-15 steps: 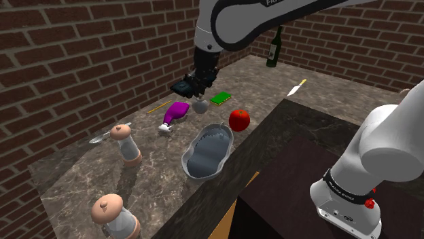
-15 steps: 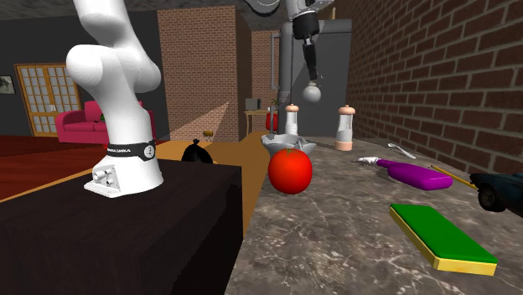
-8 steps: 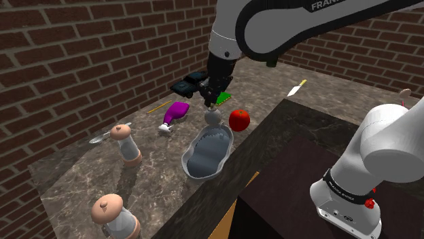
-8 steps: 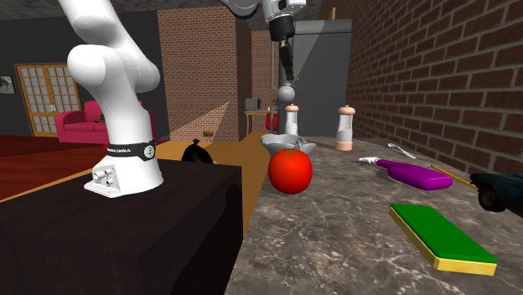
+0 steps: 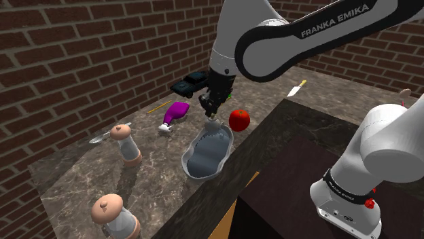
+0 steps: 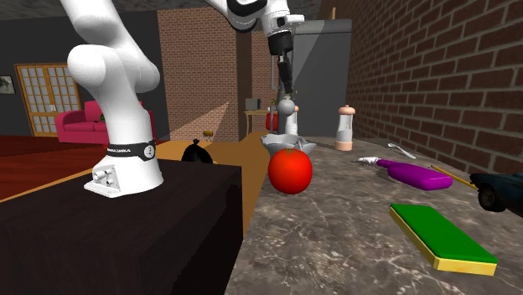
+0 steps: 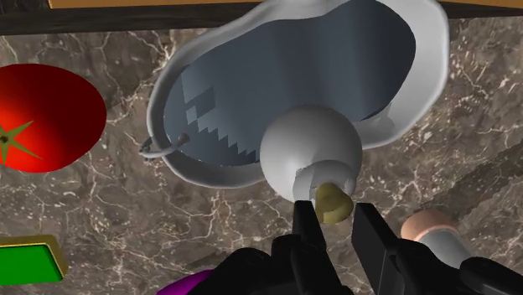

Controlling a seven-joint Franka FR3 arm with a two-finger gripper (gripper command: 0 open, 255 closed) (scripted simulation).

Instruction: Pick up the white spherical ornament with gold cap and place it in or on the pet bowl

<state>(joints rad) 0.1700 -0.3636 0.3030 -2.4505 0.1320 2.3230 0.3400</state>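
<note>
We record, on a brown veined marble counter:
- One black two-finger gripper, its fingers clasping the gold cap of a pale grey-white spherical ornament.
- One grey oval pet bowl, blue-grey inside, beyond the sphere, which overlaps its nearer rim.
- One red tomato with a green stalk, beside the bowl.
- Near the gripper: a green flat block edged yellow, the edge of a purple object, and a peach-topped white mill.

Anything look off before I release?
Nothing spilled or damaged. The ornament, clasped by its gold cap in the gripper, hangs over the pet bowl's nearer rim, not its middle.
</note>
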